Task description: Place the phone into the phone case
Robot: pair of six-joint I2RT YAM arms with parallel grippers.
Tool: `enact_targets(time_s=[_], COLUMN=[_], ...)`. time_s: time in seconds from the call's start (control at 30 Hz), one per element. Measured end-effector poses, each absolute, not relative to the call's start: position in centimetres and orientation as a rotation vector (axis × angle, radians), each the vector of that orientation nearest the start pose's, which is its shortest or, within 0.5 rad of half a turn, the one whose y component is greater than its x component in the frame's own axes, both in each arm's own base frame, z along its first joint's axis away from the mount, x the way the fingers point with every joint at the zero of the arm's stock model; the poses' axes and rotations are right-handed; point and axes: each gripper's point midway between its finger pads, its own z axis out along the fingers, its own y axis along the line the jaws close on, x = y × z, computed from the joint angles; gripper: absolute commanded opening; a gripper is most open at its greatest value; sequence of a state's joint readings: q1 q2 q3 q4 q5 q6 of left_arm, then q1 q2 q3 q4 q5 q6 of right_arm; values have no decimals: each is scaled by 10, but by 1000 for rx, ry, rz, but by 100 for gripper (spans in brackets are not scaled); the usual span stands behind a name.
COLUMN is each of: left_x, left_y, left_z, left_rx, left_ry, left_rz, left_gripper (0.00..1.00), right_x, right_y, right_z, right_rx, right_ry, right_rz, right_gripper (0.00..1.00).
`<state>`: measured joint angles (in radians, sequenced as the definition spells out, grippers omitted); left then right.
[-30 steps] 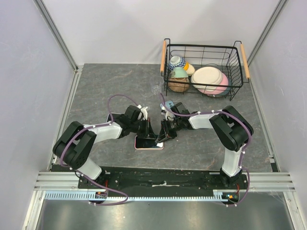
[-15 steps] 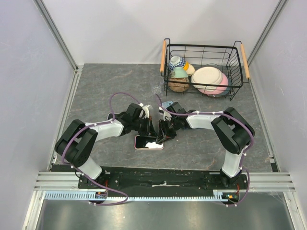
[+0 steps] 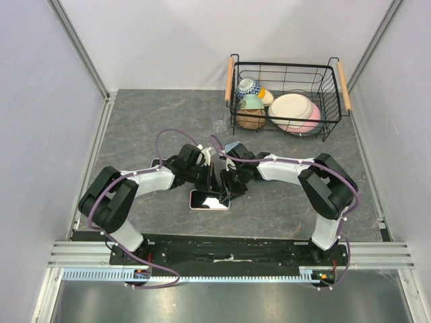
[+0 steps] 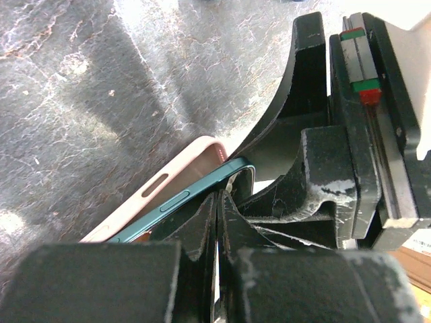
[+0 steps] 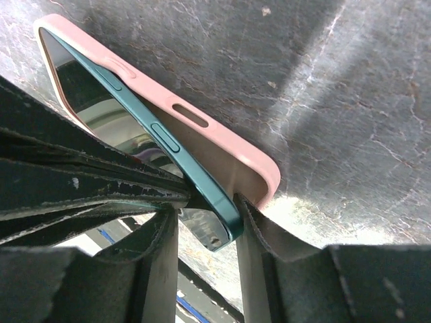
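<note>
- Two robot arms meet over a teal phone (image 5: pixel 163 140) that lies at a slant in a pink phone case (image 5: pixel 202 128), low on the grey stone-patterned table (image 3: pixel 135 121) between the two arms.
- One end of the phone sits down inside the case. The other end stands clear above the rim, so the job looks partly done, with the raised end left to press home.
- The left gripper (image 4: pixel 217 269) has its fingers pressed together, and the closed tip appears to rest on the phone's glass face.
- The right gripper (image 5: pixel 207 215) has its fingers spread to either side of the raised corner. One finger is against the end wall of the case. Whether either pad actually presses on the phone cannot be told.
- Risk one: nothing visibly pins the case, so a sideways push on the raised corner could send case and phone skating across the table.
- Risk two: the finger at the case's end wall could get caught between wall and phone, which would block the corner from dropping in.
- Risk three: a hard, off-centre push from the closed left tip could rock the phone and lever the seated end back out.
- A wire basket (image 3: pixel 283 65) of bowls and plates stands well apart at the far right of the table and plays no part here.
</note>
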<state>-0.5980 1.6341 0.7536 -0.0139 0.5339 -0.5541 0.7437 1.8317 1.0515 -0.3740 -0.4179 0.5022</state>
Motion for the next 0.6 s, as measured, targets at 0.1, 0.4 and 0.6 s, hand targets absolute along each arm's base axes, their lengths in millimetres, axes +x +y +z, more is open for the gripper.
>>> enact_targets(time_s=[0.1,0.4,0.6], left_x=[224,222,217], left_y=[-284,-288,-291], left_z=[37,31,25], left_rx=[311,325,337], left_ry=[2636,2657,2681], left_rz=[-1112,-1094,-1100], left_gripper=[2,2,2], right_x=[206,208,209], right_y=[310,303,297], right_z=[17,17,17], right_rx=[-488,-495,-581], right_ry=[2892,2900,2856], right_rz=[832,682,561], right_gripper=[39,42,43])
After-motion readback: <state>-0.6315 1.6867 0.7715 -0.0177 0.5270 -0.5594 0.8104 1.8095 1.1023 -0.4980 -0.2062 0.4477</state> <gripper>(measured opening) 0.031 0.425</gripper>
